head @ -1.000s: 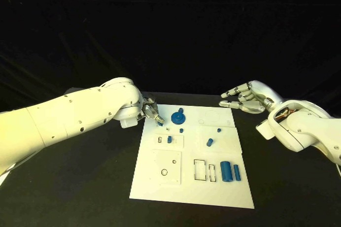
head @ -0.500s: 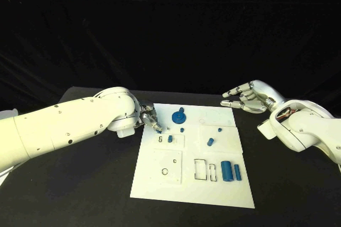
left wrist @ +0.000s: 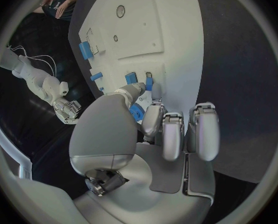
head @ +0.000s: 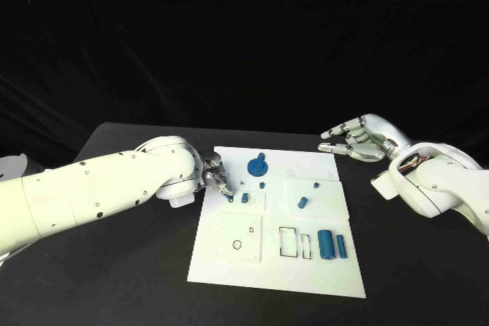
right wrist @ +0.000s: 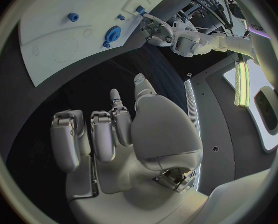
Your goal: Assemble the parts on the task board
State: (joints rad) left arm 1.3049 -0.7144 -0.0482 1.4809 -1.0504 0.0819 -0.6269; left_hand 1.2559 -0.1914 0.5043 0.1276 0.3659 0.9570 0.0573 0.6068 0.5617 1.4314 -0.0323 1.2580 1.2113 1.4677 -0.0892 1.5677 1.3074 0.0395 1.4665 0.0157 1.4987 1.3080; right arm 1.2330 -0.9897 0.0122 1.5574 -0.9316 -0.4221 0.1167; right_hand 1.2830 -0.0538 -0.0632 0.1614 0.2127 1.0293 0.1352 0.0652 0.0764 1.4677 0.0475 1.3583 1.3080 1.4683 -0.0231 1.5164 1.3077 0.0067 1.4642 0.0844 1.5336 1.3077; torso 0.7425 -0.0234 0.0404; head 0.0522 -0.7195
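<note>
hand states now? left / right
Left robot hand: fingertips at a blue part on the board; grip cannot be told.
Right robot hand: open, holding nothing.

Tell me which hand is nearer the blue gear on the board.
Left. The left hand is at the board's edge just beside the blue gear; the right hand hovers off the task board, past its far corner.

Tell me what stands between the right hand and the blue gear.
Nothing visible does. The right hand hangs open beyond the board's far right corner; only bare white plate lies between it and the gear.
</note>
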